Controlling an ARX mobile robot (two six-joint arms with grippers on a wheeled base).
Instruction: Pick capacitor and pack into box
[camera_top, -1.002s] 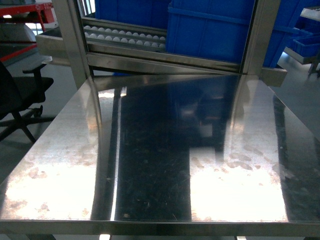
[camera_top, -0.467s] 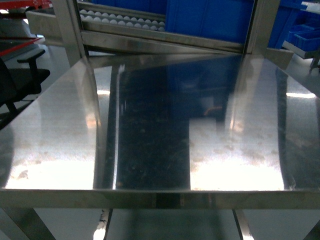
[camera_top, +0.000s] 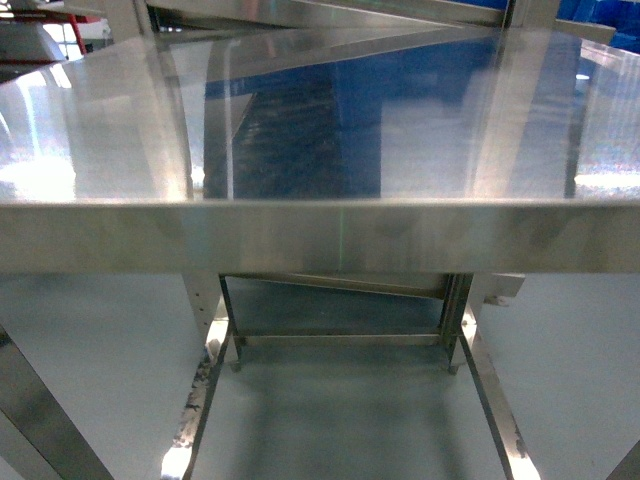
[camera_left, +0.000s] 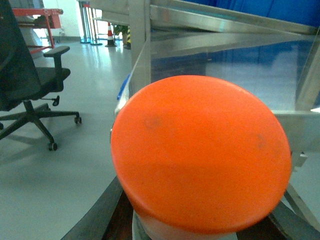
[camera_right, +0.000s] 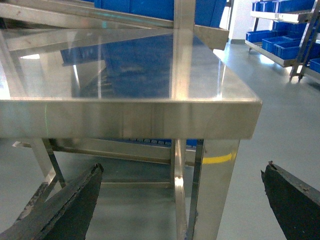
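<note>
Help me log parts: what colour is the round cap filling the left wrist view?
Orange cap, left wrist view.

Seen from low at its front edge: a polished stainless steel worktop (camera_top: 330, 235), mirroring blue bins and steel uprights across its surface. Stood on steel legs over a pale grey floor (camera_top: 90, 340), with a crossbar low between the legs.

Orange disc (camera_left: 200, 155) masking left fingers

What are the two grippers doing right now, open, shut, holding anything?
Left gripper: part-closed, holding something; an orange disc fills its wrist view and hides the jaws.
Right gripper: open, jaws wide apart, nothing between them.
</note>
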